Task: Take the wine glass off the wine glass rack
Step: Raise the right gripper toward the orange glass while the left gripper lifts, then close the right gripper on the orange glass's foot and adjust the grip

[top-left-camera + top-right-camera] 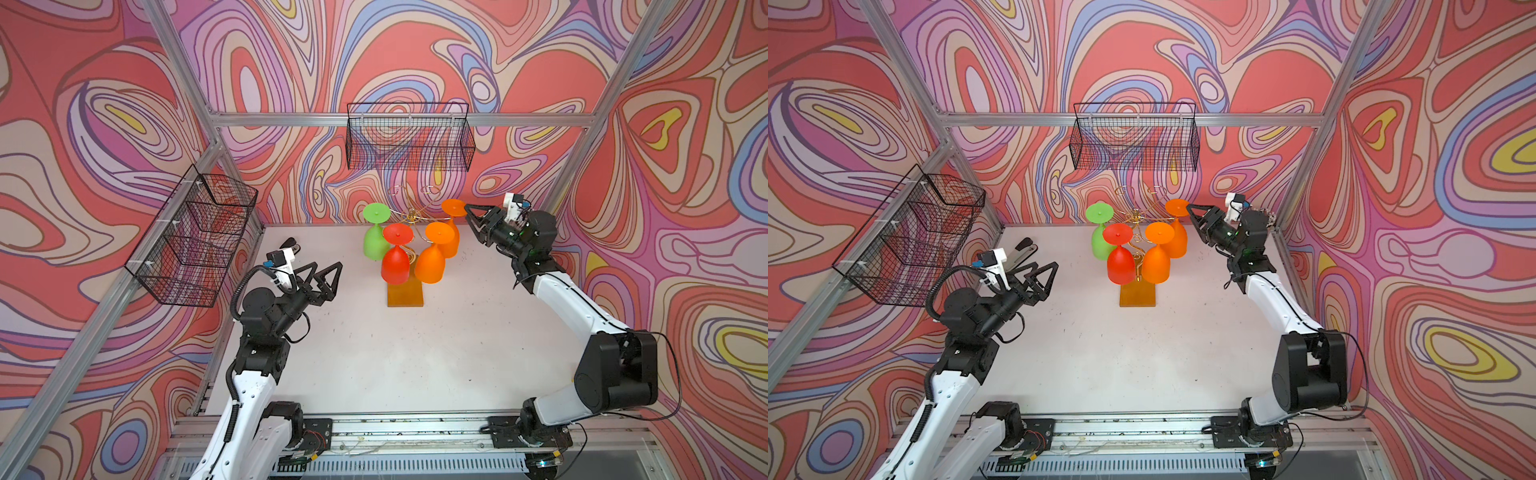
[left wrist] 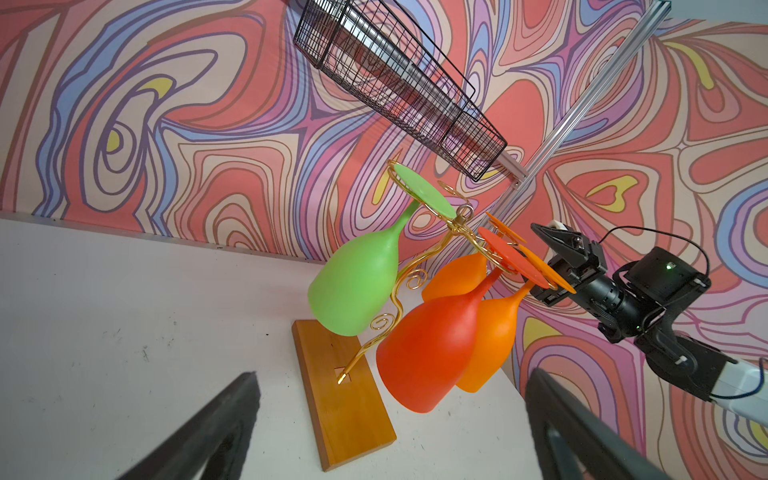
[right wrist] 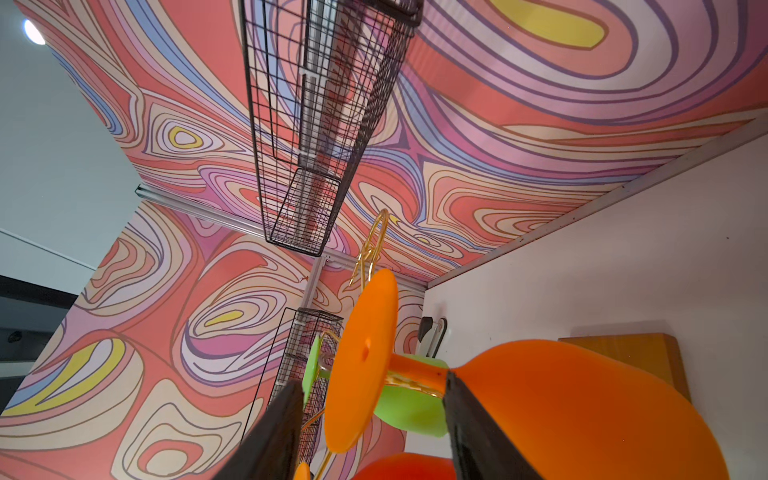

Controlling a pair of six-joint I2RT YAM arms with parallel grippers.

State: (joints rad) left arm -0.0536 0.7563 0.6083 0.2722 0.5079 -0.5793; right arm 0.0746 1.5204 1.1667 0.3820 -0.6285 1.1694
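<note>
Nothing's off yet: orange wine glass [image 1: 454, 208] on wine glass rack [image 2: 345, 399] is being straddled by right gripper [image 1: 468, 215] w/ jaws spread, unclamped; left gripper [image 1: 327, 266] is being held agape.

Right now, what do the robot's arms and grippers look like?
White link shells and black joints on the left arm and right arm. The left gripper and right gripper have black triangular open-frame fingers. A ribbed black cable runs along the left arm.

Rack [image 2: 343, 411] on desk [image 2: 124, 311] holding inverted green glass [image 2: 353, 282], red glass [image 2: 424, 353], orange glasses [image 2: 494, 332]; right hand [image 2: 544, 259] beside the orange feet.
</note>
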